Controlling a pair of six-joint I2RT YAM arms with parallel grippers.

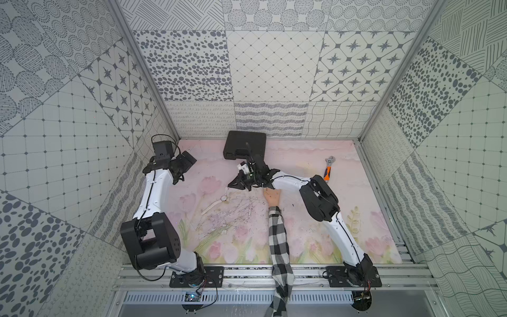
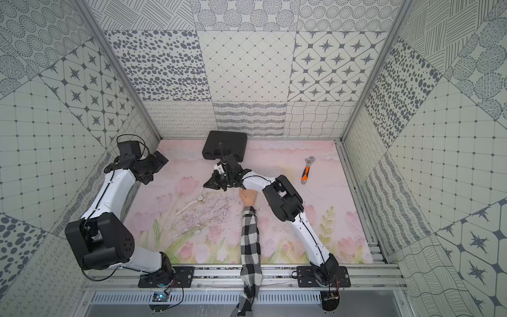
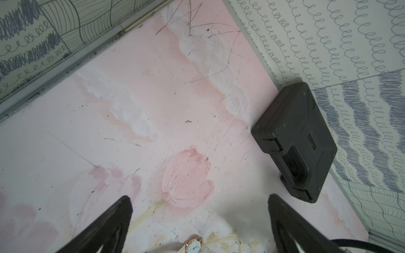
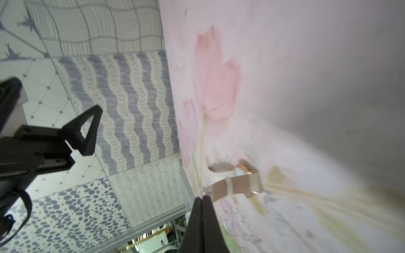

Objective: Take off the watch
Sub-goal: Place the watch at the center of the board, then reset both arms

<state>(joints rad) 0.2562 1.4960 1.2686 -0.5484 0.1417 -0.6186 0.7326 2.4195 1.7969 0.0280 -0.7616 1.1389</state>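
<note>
Plainly, right tool point(image 4: 201, 198) pinching watch point(image 1: 224, 198) strap, left tool point(image 3: 199, 198) wide apart.

Left arm bent at the left side, left gripper point(image 3: 199, 198) jaws spread wide, empty. Right arm reaches toward centre, elbow bent, right gripper point(image 4: 201, 197) angled down, jaws pinched together on the watch point(image 4: 237, 184) strap end.

No legible text or markings

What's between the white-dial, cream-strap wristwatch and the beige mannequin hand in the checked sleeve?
No object: just scuffed pink floral mat between the watch and the mannequin hand. Both top views show that stretch bare.
</note>
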